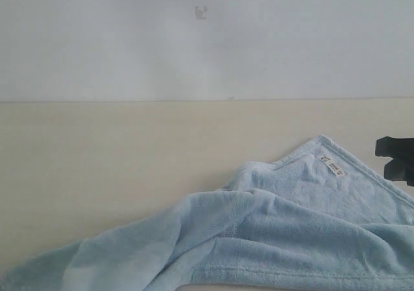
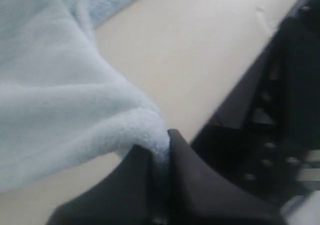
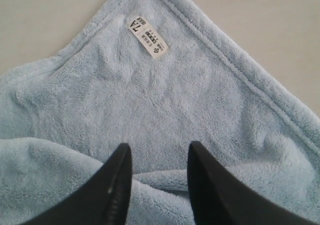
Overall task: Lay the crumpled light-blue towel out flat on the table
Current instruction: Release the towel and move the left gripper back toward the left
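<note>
Pale-blue fleece towel point(image 1: 291, 226) lies rumpled on the beige table point(image 1: 116, 155), white tag point(image 3: 148, 38) near its corner | left gripper point(image 2: 160, 149) pinching a towel fold | right gripper point(image 3: 158, 167) spread just above the towel

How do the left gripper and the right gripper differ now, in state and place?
The left gripper has its jaws shut on a fold of the towel; the right gripper has its jaws open and holds nothing. The left gripper sits next to bare table; the right gripper is over the towel near its white tag. Both have dark jaws.
</note>
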